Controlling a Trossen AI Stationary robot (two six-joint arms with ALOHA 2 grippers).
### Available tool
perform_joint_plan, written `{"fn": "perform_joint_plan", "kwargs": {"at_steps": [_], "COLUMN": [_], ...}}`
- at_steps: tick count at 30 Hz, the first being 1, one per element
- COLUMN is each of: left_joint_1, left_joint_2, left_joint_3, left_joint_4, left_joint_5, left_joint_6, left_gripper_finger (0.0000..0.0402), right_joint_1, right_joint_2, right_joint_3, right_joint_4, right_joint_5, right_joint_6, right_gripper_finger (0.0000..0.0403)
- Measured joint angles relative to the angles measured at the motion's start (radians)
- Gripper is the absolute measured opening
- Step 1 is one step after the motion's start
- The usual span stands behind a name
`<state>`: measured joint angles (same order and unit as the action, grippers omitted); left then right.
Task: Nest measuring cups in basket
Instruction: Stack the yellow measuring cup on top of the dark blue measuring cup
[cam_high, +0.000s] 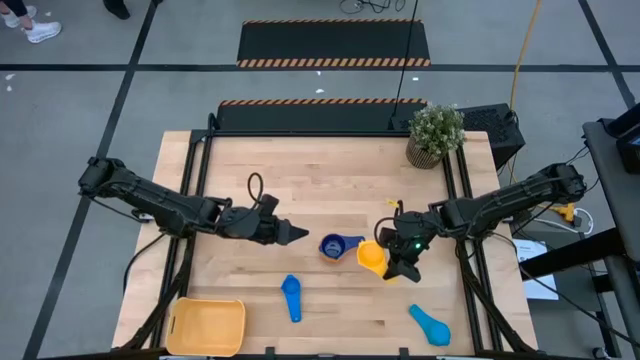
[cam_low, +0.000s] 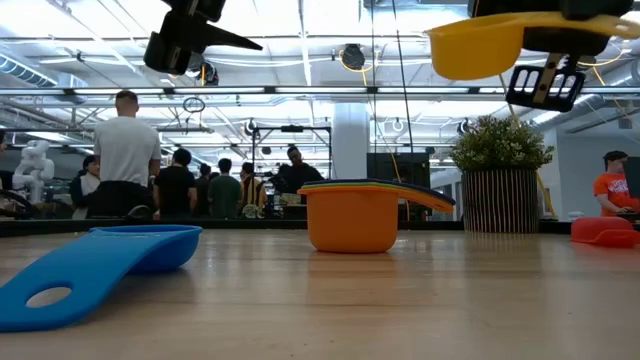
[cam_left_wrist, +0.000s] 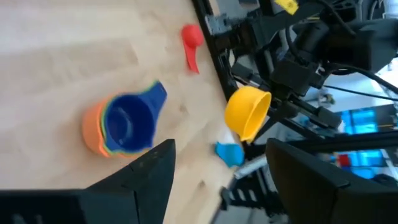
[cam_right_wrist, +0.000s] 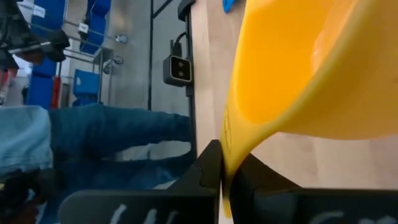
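Now my right fingers (cam_high: 392, 262) pinch the yellow plastic measuring cup (cam_high: 372, 257) aloft, just beside the nested stack of plastic cups (cam_high: 334, 246) mid-desk. My left fingers (cam_high: 290, 233) stand wide, empty. I'd centre it over the stack before lowering; the yellow-orange plastic basket (cam_high: 207, 327) waits at the desk's near-left corner.

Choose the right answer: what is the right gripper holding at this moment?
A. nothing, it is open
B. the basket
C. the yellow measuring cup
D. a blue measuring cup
C: the right gripper is shut on the handle of the yellow measuring cup, and the low view shows this cup lifted high above the table.
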<state>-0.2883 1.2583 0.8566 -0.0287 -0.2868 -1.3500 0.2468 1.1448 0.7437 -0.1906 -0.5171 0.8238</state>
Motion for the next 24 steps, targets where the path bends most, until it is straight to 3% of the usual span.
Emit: {"fn": "perform_joint_plan", "kwargs": {"at_steps": [7,15,24], "left_joint_1": [0.027,0.028,0.031], "left_joint_2": [0.000,0.008,0.112], "left_joint_3": [0.000,0.000,0.060], "left_joint_4": [0.035,0.108,0.162], "left_joint_5": [0.098,0.104,0.156], "left_joint_6": [-0.078,-0.066,0.013], "left_gripper_finger": [0.0243,0.0207,0.0205], "right_joint_1": [0.000,0.000,0.000], "right_joint_2": [-0.001,0.000,0.000], "right_joint_3": [0.000,0.000,0.001], "right_joint_4": [-0.001,0.004,0.224], "right_joint_5": [-0.001,-0.007,-0.125], "right_joint_6": [0.074,0.104,0.213], "right_gripper_finger": [0.0000,0.0000,0.0000]}}
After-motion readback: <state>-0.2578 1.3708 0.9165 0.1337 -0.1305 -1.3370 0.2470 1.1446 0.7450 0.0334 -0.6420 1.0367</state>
